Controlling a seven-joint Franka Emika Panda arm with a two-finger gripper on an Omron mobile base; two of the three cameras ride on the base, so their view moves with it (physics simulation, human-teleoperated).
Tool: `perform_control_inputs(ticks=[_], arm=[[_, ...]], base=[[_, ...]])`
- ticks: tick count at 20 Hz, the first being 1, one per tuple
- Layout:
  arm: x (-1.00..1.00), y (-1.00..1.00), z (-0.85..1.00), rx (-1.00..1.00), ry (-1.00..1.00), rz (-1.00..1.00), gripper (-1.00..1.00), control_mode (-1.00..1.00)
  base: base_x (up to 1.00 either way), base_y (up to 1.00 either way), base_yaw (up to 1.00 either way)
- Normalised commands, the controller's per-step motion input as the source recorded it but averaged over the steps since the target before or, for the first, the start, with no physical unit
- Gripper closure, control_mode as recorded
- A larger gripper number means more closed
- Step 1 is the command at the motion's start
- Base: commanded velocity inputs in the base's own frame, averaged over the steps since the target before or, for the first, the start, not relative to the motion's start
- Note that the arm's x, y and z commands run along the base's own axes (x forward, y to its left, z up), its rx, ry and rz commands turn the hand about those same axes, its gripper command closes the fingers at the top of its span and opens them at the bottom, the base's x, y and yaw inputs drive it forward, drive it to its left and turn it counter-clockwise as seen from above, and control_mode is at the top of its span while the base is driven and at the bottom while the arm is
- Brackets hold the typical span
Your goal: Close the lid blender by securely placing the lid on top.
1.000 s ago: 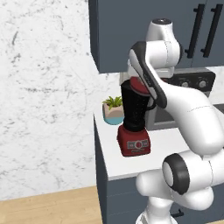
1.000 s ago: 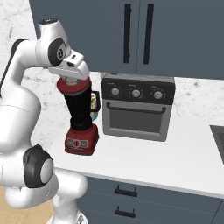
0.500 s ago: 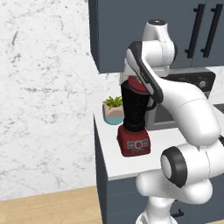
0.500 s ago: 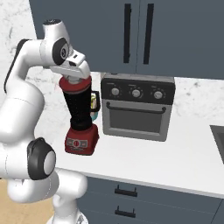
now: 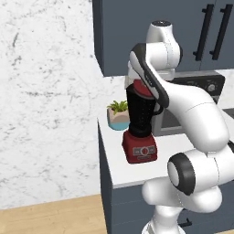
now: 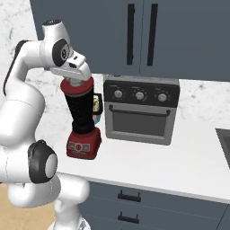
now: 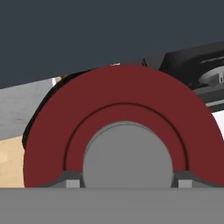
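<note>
The blender (image 6: 81, 117) stands on the counter: a dark translucent jar (image 5: 142, 111) on a boxy red base (image 5: 139, 148). The round red lid (image 6: 76, 86) is held off-centre at the jar's top, not yet seated on the rim. In the hand view the lid (image 7: 127, 94) is seen from straight above, a red ring around a grey centre. My gripper (image 6: 76, 81) points down onto it, and its fingers (image 7: 71, 181) are shut on the grey centre from both sides. In the left base view my forearm hides most of the lid (image 5: 139, 87).
A grey-black oven (image 6: 141, 116) with knobs stands just right of the blender. A small potted plant (image 5: 118, 115) sits behind the jar by the wall. Dark cabinets (image 6: 139, 33) hang close above my hand. The white counter (image 6: 175, 166) runs on to the right.
The blender stands as before, but the lid has moved a little with my gripper. My arm's upper links have shifted slightly, and the grip on the lid is unchanged.
</note>
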Motion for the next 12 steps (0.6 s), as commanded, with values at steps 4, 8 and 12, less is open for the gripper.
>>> perform_control_inputs(ticks=[4,8,12], arm=[[-0.06,0.01,0.02,0.00,0.00,0.00,1.00,-1.00],[-0.37,0.00,0.02,0.00,-0.12,0.01,1.00,-1.00],[-0.11,0.01,0.19,0.00,-0.31,0.00,1.00,-1.00]], base=[[0.00,0.00,0.00],[0.00,0.00,0.00],[0.00,0.00,0.00]])
